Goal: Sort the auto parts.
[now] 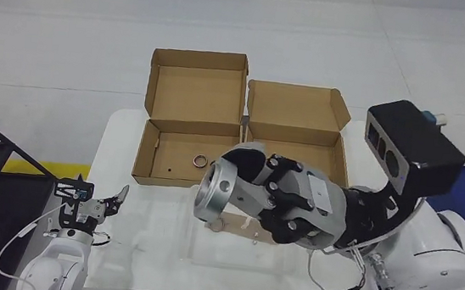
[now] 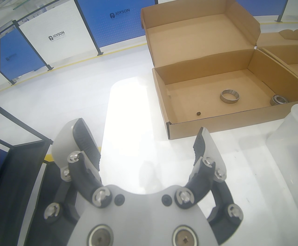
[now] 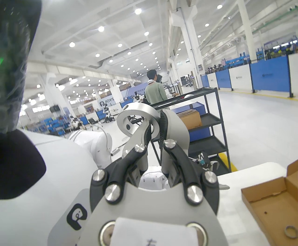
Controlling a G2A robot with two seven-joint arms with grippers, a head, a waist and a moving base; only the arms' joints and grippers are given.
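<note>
My right gripper (image 3: 156, 127) is shut on a large silver metal ring (image 3: 137, 120), held high above the table. From above, the same ring (image 1: 214, 193) hangs in front of the left cardboard box (image 1: 148, 150), with the right gripper (image 1: 238, 176) clamped on its wall. Inside that box (image 2: 163, 93) lie a smaller steel ring (image 2: 230, 96), a bearing (image 2: 278, 100) and a small dark nut (image 2: 198, 113). My left gripper (image 2: 144, 142) stands open and holds nothing, low over the table's near left corner (image 1: 107, 200).
A second open cardboard box (image 1: 333, 160) sits to the right of the first. A translucent plastic container (image 2: 284, 139) stands beside the left box's front. A small part (image 1: 217, 225) lies on brown cardboard in that container, under the raised ring. A black shelf cart (image 3: 209, 130) stands beyond the table.
</note>
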